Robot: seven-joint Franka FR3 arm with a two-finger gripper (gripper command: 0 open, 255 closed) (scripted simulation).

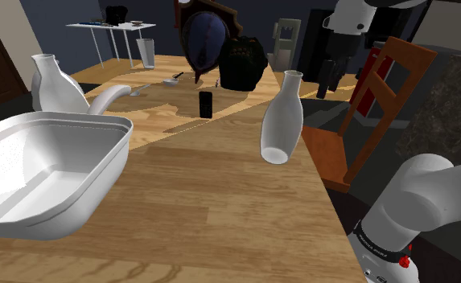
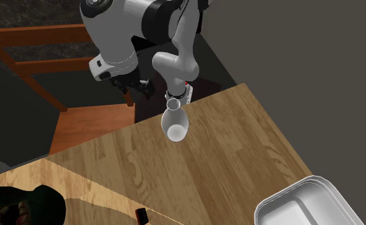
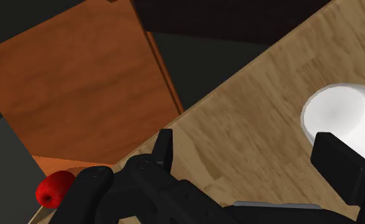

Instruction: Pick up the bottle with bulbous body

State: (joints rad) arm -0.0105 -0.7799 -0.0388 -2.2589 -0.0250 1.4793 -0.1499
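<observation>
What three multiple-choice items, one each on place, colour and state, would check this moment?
1. In the shoulder view, where on the table is the white basin?
A. At its left
B. At its right edge
C. At the far end

2. What colour is the chair?
A. White
B. Blue
C. Reddish-brown

3. How do the fingers stand by the white bottle?
A. Shut on it
B. Open, not clasping it
C. Shut, meeting beside it

Answers:
1 A, the basin lies by that view's left edge.
2 C, its seat and back show reddish-brown wood.
3 B, in the wrist view they stand apart, with the bottle beyond one finger.
</observation>
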